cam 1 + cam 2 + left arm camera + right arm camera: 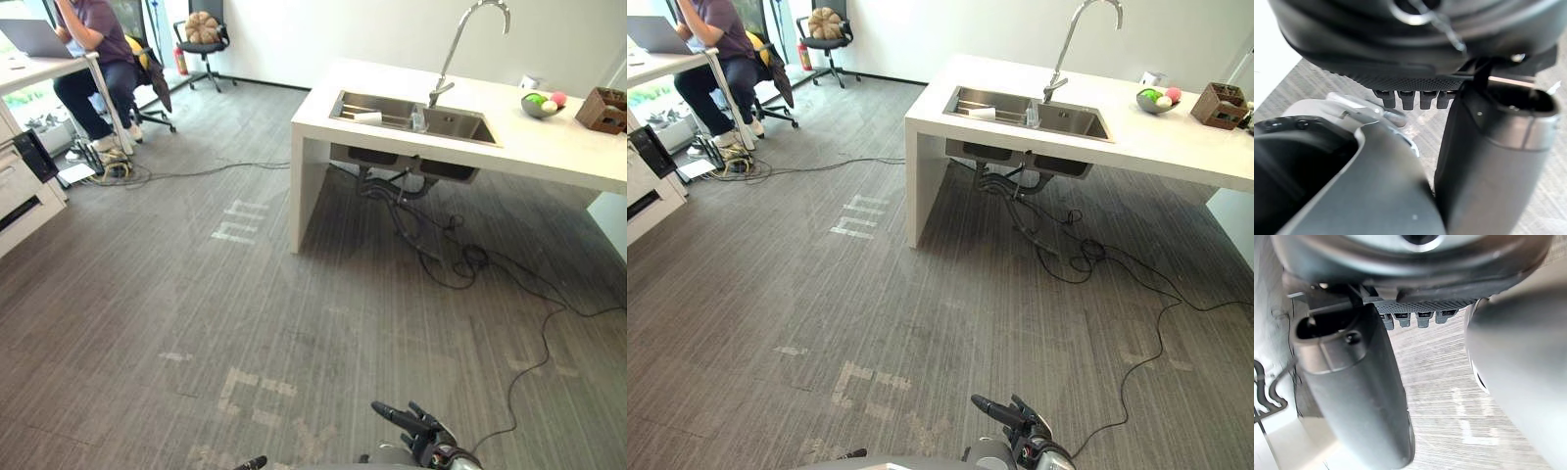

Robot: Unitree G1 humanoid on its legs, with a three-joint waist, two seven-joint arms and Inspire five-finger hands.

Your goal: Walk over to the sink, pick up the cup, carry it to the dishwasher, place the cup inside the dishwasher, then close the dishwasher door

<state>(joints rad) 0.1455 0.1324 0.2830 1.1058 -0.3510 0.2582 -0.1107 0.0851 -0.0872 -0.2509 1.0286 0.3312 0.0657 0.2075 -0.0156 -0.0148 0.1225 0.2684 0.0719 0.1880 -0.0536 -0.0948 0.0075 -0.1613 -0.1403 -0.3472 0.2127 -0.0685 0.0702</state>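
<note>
down low, right hand outstretched

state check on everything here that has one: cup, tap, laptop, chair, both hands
cup: seems to lie on its side in the sink's left basin, not held
tap: no water seen running
laptop: open, a person sitting at it
office chair: nobody in it, a cushion on the seat
left hand: open, empty
right hand: open, empty, low over the floor
</note>
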